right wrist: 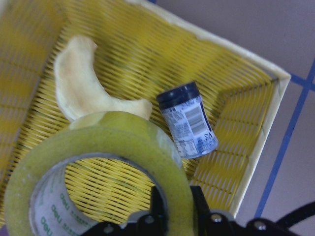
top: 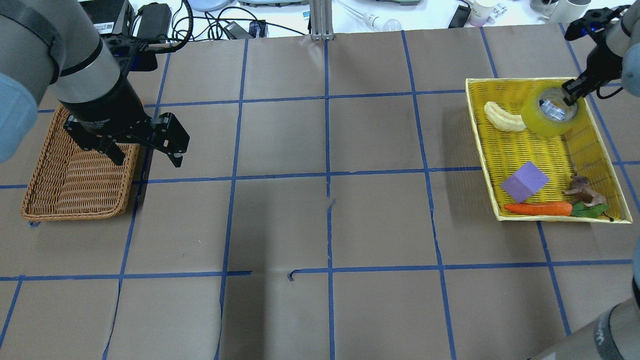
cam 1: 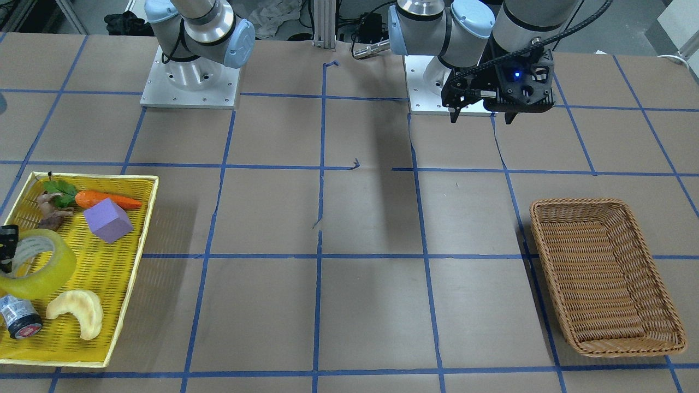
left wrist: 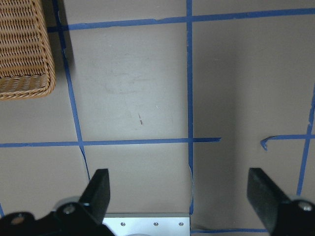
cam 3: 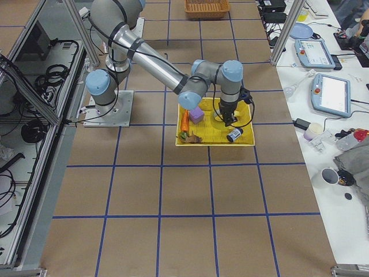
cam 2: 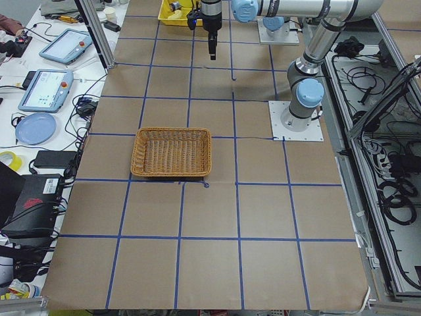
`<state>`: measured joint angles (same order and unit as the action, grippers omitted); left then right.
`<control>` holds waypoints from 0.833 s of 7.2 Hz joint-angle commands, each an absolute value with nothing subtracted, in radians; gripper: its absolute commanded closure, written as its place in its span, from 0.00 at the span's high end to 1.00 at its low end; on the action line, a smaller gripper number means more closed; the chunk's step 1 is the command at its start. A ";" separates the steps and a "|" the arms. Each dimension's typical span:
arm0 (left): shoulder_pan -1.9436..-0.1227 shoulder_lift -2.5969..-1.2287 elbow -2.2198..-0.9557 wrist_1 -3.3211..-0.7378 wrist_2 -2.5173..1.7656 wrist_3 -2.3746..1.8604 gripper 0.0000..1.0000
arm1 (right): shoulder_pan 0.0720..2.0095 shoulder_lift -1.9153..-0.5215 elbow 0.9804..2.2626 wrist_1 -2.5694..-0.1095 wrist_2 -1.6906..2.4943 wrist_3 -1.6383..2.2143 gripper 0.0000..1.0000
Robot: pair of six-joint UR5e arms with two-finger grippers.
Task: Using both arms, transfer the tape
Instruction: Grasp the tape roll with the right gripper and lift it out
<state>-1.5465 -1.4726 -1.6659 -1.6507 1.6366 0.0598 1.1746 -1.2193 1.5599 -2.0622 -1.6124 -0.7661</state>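
The tape (top: 542,122) is a yellow translucent roll with a pale core. It hangs tilted over the far end of the yellow tray (top: 481,150). My right gripper (top: 571,94) is shut on the roll's wall, one finger inside the core and one outside. The right wrist view shows the tape (right wrist: 103,142) close up, with the gripper (right wrist: 174,204) clamped on its rim. In the front view the tape (cam 1: 46,273) is at the left edge. My left gripper (top: 147,159) is open and empty, raised beside the wicker basket (top: 75,185). It also shows in the left wrist view (left wrist: 179,196).
In the tray lie a pale crescent piece (top: 502,117), a purple cube (top: 524,181), a carrot (top: 537,208), a brown figure (top: 582,189) and a small dark jar (right wrist: 188,120). The wicker basket (cam 1: 600,273) holds nothing. Blue tape lines grid the brown table.
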 commanded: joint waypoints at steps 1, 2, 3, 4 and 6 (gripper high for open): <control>-1.543 -1.473 -1.664 -1.648 1.637 0.060 1.00 | 1.354 -1.210 1.438 -1.936 -1.609 -0.524 0.00; -1.543 -1.473 -1.664 -1.647 1.637 0.060 1.00 | 1.440 -1.166 1.412 -1.950 -1.595 -0.399 0.00; -1.543 -1.473 -1.664 -1.646 1.637 0.060 1.00 | 1.518 -1.113 1.357 -1.945 -1.592 -0.296 0.00; -1.543 -1.473 -1.664 -1.646 1.637 0.060 1.00 | 1.599 -1.065 1.342 -1.950 -1.592 -0.168 0.00; -1.540 -1.473 -1.664 -1.646 1.637 0.061 1.00 | 1.675 -0.938 1.274 -2.005 -1.559 -0.072 0.00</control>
<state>-1.5416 -1.4726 -1.6644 -1.6461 1.6368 0.0602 1.6287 -1.0153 1.3211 -1.9781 -1.5754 -0.1244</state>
